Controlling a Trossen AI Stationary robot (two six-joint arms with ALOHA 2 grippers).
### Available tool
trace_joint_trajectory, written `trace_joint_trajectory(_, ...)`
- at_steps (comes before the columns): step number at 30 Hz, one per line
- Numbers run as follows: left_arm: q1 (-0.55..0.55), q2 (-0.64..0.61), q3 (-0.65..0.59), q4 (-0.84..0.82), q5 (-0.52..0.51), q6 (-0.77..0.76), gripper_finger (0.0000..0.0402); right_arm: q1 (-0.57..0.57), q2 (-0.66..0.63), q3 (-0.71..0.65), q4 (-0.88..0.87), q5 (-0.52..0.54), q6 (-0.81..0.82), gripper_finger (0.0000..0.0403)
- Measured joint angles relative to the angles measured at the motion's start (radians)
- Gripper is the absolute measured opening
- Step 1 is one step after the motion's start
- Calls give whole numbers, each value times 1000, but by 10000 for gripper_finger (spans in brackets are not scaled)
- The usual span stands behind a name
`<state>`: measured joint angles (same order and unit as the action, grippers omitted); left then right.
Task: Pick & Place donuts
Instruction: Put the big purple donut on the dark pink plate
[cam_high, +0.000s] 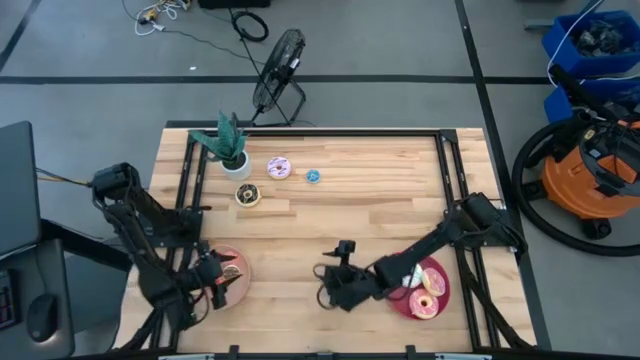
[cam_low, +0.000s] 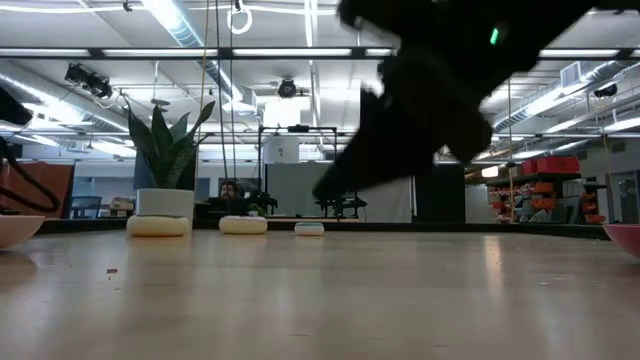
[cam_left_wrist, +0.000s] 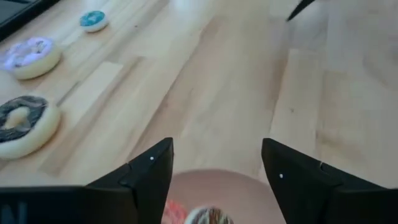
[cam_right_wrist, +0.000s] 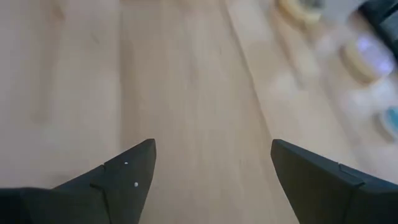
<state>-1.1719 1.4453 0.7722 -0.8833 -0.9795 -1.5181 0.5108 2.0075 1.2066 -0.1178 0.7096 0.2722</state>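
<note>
Between picks: right gripper (cam_high: 325, 288) fingers wide, empty, lower centre; left gripper (cam_high: 222, 283) fingers wide over pink plate (cam_high: 240, 262); next, reach upper-left chocolate donut (cam_high: 248, 195).

Workshop; shop vacuum (cam_high: 578, 180); storage shelves (cam_low: 530, 190)

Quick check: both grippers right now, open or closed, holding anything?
Left gripper: open, empty, over the pink plate.
Right gripper: open, empty, over bare table.
</note>
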Motion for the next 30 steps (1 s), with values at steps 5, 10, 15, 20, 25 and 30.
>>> trace_joint_trajectory(5, 119, 0, -111, 363, 11, 309, 231, -115, 0, -110, 194, -122, -78, 329)
trace_joint_trajectory(10, 278, 0, -234, 742, 89, 642, 213, -270, 0, -197, 465, -249, -223, 329)
trace_joint_trajectory(15, 458, 0, -342, 1120, 198, 935, 202, -488, 0, -200, 610, -473, -293, 329)
trace_joint_trajectory(20, 608, 0, -389, 1340, 283, 1141, 199, -662, 0, -112, 586, -629, -352, 329)
trace_joint_trajectory(25, 688, -4, -385, 1334, 327, 1241, 199, -759, 34, 10, 534, -726, -395, 329)
trace_joint_trajectory(30, 700, -86, -385, 1237, 330, 1276, 199, -786, 135, 189, 389, -780, -456, 330)
